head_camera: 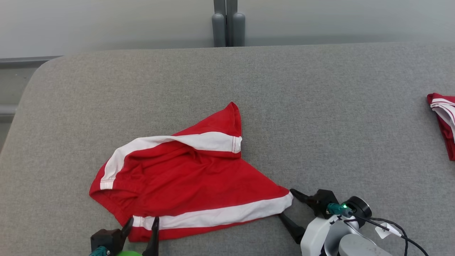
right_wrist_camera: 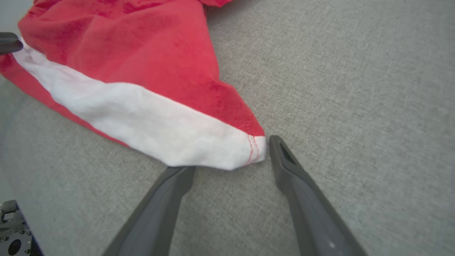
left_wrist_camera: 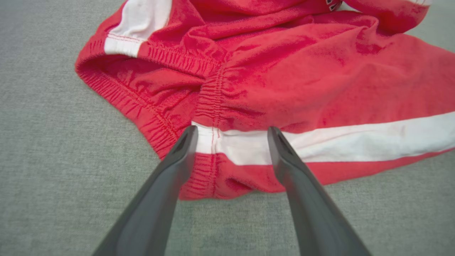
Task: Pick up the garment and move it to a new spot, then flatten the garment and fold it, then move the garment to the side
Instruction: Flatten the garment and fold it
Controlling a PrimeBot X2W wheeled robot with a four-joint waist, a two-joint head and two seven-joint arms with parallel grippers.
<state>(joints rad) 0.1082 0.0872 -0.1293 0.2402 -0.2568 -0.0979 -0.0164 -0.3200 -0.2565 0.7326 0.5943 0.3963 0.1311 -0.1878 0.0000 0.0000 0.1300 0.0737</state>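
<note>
Plainly, the red garment (head_camera: 185, 177) lies crumpled in the middle of the grey upholstered surface (head_camera: 320, 106). Its white side stripes show, and one leg is flipped back over itself on the far side.

Both grippers sit at the garment's near edge, fingers spread apart and holding nothing. The left gripper (head_camera: 141, 227) straddles the near-left corner, where the gathered waistband meets a white stripe; in its wrist view the two fingers (left_wrist_camera: 170, 185) reach over that stripe. The right gripper (head_camera: 288, 204) is at the near-right corner, one finger on either side of the stitched white hem tip.

The step in hand looks like a two-corner grab. To do it well, each pair of fingers should go further onto the cloth before closing. The right pair especially is only at the very tip of the hem and could pinch a sliver that slips out. On the left, taking both waistband layers should stop the garment unrolling unevenly. Raising the corners evenly and apart should draw the near edge taut.

A second red-and-white garment (head_camera: 442, 121) lies well to the right of the garment, and grey posts (head_camera: 228, 25) stand beyond its far side. Neither obstructs. The right wrist's cable (head_camera: 391, 227) trails to the garment's right, apart from it.
</note>
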